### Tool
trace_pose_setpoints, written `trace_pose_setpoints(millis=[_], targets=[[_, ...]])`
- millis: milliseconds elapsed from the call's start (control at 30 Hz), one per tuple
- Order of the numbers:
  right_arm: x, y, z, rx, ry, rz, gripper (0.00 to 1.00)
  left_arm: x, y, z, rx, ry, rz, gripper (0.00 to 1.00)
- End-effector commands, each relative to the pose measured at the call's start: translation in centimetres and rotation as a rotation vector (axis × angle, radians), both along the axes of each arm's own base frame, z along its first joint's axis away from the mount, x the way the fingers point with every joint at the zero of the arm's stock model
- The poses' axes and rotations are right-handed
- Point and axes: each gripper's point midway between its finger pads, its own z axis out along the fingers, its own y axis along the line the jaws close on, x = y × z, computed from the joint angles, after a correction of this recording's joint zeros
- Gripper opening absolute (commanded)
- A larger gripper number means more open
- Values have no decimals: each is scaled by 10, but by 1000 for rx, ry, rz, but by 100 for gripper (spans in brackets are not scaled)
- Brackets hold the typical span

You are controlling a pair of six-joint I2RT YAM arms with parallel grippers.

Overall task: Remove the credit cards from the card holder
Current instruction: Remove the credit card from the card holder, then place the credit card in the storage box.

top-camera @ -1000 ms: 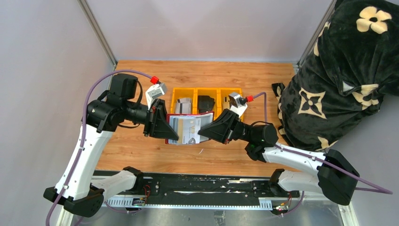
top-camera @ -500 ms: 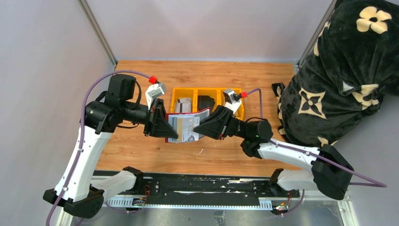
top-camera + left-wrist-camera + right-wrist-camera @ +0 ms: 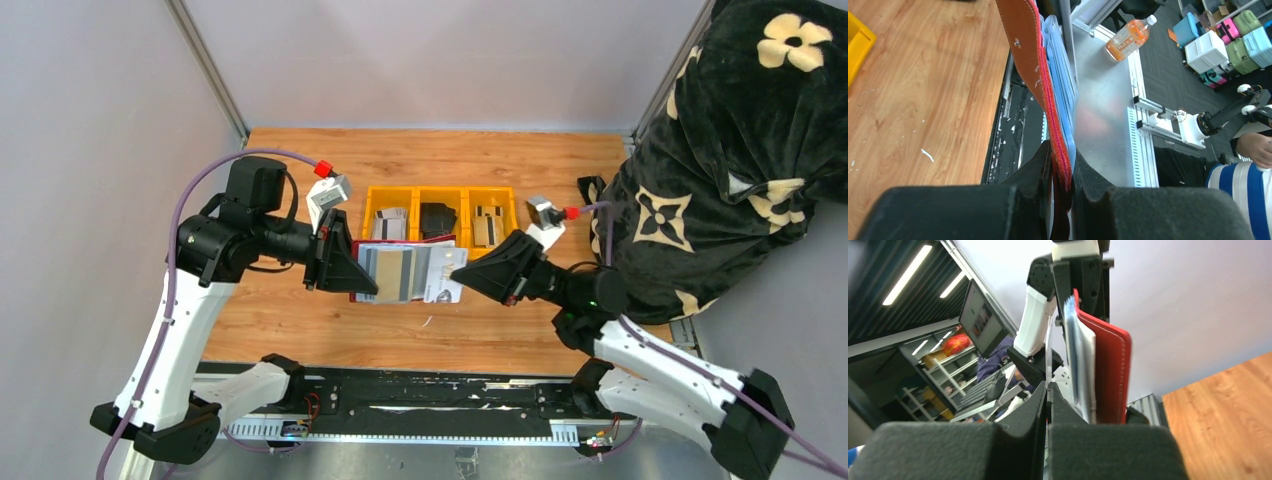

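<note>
Right gripper [image 3: 468,274]: fingers pressed together on the right end of a pale card [image 3: 445,275]. In the wrist view only a thin edge shows between the pads.
Left gripper [image 3: 1062,175]: clamped on the left edge of the card holder [image 3: 1023,50], fingers on either face.

Position: the holder hangs opened in the air between the two grippers, just in front of the yellow tray [image 3: 440,190] and above the table [image 3: 300,320]. The pinched card stands out past the holder's right edge, toward the front of the tray's right bin. The remaining cards [image 3: 392,272] sit in the lining, one showing a dark stripe. Loose cards already lie in the tray's left and right bins; a black object [image 3: 437,218] is in the middle bin.

Handling, as a judgement: cards are light, stiff and slick, so a pinch near the end can slip. Take them by the short exposed edge and pull straight along the pocket. The holder is soft leather and flexes; the clamp should stay near its spine or edge, clear of the pockets.
</note>
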Motion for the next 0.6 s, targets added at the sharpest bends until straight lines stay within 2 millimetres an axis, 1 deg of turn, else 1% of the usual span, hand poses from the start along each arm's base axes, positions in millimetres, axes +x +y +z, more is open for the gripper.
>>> trace_pose_setpoints(millis=[0, 100, 167, 267, 333, 367, 433, 467, 500, 567], targets=[[7, -25, -6, -61, -26, -108, 0, -1, 1, 9, -18, -54, 1, 0], [14, -38, -5, -105, -43, -179, 0, 3, 2, 4, -3, -62, 15, 0], [27, -44, -8, -163, -24, -237, 0, 8, 3, -3, 18, -84, 36, 0], [49, -50, -14, -242, 16, -294, 0, 18, 9, -21, 80, -172, 91, 0], [69, -52, -19, -279, 59, -322, 0, 26, 16, -37, 139, -247, 130, 0], [85, -53, -25, -320, 83, -342, 0, 30, 21, -47, 176, -284, 151, 0], [106, -53, -41, -393, 112, -364, 0, 41, 30, -63, 248, -344, 189, 0], [123, -52, -52, -441, 128, -381, 0, 45, 35, -72, 289, -363, 201, 0], [137, -52, -59, -460, 145, -395, 0, 48, 42, -81, 333, -389, 203, 0], [161, -45, -73, -503, 162, -393, 0, 49, 49, -94, 391, -404, 189, 0]])
